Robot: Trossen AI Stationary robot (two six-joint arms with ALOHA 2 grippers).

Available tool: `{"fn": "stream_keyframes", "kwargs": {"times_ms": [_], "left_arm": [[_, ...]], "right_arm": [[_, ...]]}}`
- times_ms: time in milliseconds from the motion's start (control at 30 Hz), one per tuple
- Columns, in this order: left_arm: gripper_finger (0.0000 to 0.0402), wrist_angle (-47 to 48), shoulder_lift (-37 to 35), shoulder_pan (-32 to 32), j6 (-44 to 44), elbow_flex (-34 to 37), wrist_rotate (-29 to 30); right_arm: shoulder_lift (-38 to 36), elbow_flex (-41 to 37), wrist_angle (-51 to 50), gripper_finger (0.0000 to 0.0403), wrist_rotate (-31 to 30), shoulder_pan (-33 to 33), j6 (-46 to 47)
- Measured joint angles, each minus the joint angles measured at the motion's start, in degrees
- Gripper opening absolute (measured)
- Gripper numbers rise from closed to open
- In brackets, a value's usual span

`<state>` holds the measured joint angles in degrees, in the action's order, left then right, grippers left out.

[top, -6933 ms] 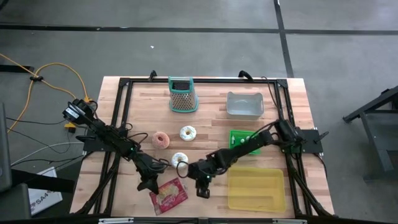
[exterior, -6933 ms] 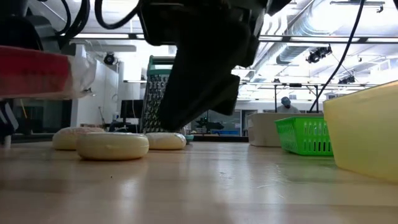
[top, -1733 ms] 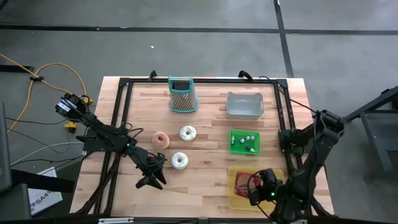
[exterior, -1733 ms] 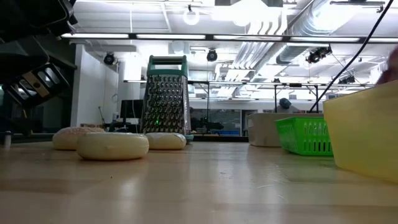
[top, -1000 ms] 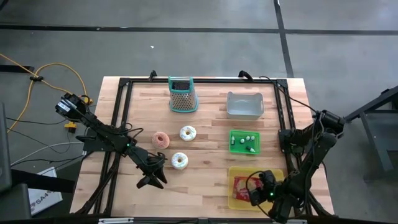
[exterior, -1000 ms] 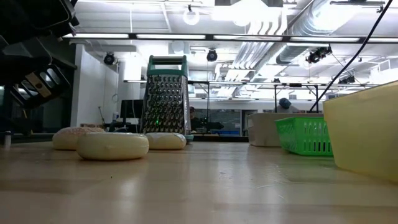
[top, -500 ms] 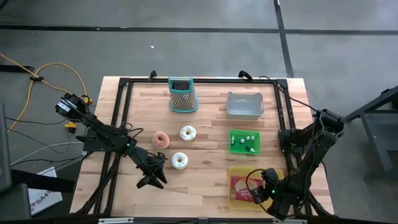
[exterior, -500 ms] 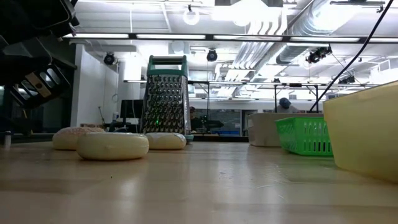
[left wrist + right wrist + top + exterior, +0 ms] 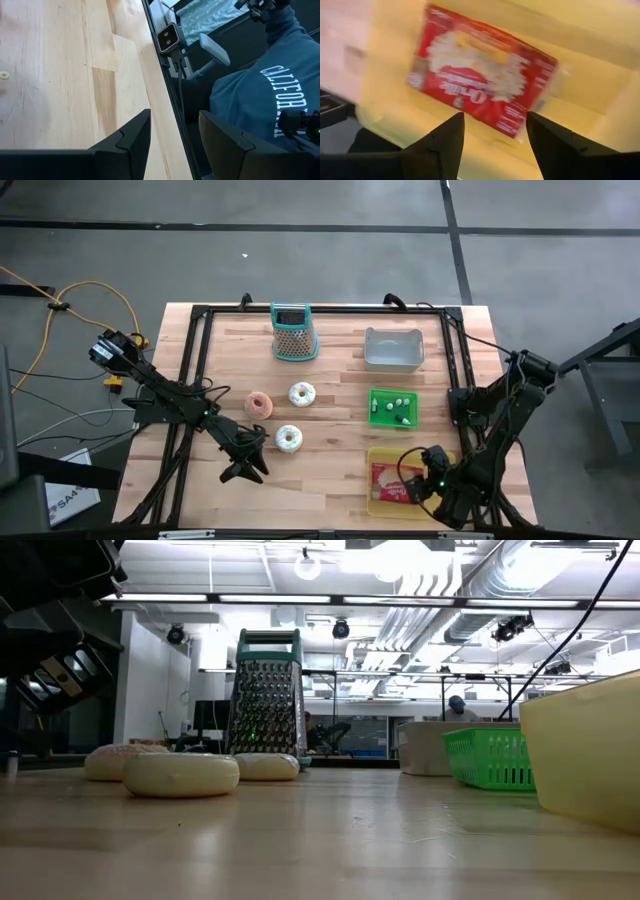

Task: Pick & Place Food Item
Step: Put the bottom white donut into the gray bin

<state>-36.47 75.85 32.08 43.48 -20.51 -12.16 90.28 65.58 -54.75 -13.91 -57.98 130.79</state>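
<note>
High view | right gripper (image 9: 412, 492) open, empty, over packet (image 9: 389, 480) lying in yellow bin (image 9: 445, 465): placed | left gripper (image 9: 243, 470) open, idle.

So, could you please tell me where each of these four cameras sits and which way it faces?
High: overhead, straight down on the table, both arms in view.
Low: at tabletop height, level past the donuts to the grater; left arm at the edge.
Left wrist: past the open left gripper at the table edge and a person's sweatshirt.
Right wrist: past the open right gripper into the yellow tray, popcorn packet inside.
Shared: high also shows that tray and packet.
</note>
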Motion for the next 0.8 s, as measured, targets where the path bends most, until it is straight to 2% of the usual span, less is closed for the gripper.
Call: {"fn": "stream_keyframes", "kwargs": {"times_ms": [133, 267, 633, 800], "left_arm": [[0.0162, 0.0, 0.0, 0.0, 0.0, 0.0, 0.0], [0.0162, 0.0, 0.0, -0.2, -0.1, 0.0, 0.0], [0.0162, 0.0, 0.0, -2.3, -0.4, 0.0, 0.0], [0.0162, 0.7, 0.0, -3.9, -3.3, 0.0, 0.0]], "right_arm": [[0.0, 0.0, 3.5, 0.0198, -6.8, 0.4, -5.0], [-0.5, 0.0, 8.6, 0.0193, -11.2, 2.8, -14.1], [-0.5, 0.0, 23.7, 0.0182, -11.4, 14.4, -49.2], [-0.5, 0.0, 29.5, 0.0177, -10.0, 19.2, -63.6]]}}
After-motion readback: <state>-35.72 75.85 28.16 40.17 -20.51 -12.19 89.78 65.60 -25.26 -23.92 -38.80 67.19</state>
